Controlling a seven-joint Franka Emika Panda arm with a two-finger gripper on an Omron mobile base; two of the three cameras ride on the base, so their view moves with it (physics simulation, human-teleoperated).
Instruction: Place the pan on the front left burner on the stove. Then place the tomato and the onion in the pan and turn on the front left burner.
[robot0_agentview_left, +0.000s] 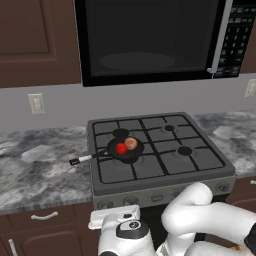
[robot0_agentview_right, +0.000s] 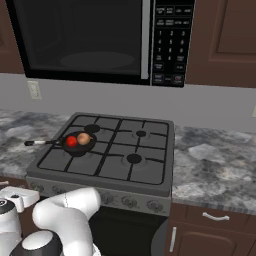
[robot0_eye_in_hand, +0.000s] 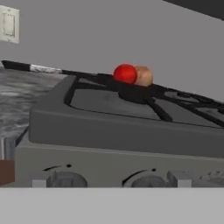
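Two knobs (robot0_eye_in_hand: 65, 178) close in the hand view, tomato (robot0_eye_in_hand: 125, 73) beside onion (robot0_eye_in_hand: 143, 75); claw's spread untellable.

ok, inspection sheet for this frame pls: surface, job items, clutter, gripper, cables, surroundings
Surface: dark grey four-burner gas stove set in a grey marbled counter.
Job's things: small round black frying pan sits on the stove's left side, handle pointing left over the counter; glossy red tomato and tan-brown onion lie side by side in it. No flame seen.
Clutter: nothing seen.
Gripper: hand low in front of the stove's knob row; fingers' state cannot be told.
Cables: nothing seen.
Surroundings: black microwave above, brown cabinets, white wall outlet.
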